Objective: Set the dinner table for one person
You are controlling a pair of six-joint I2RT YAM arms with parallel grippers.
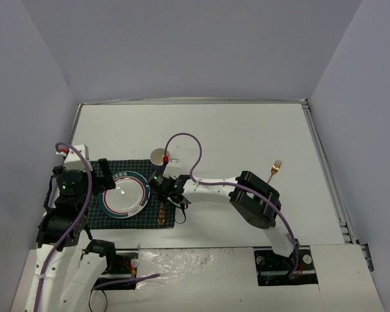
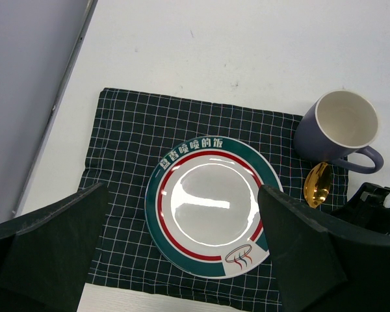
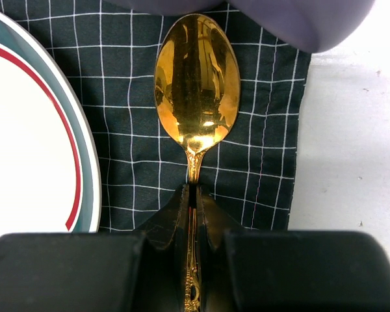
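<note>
gold spoon (image 3: 197,84) pinched in right hand (image 3: 194,194)

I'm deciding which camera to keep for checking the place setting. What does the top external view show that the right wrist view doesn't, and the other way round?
Only the top external view shows the gold fork lying on the bare dinner table, far to the right of the cloth, and the left gripper at the plate's left side. Only the right wrist view shows, close up, the right gripper shut on the handle of the gold spoon, with the spoon's bowl over the cloth. Both show the plate, the checked cloth, the spoon and the mug.
</note>
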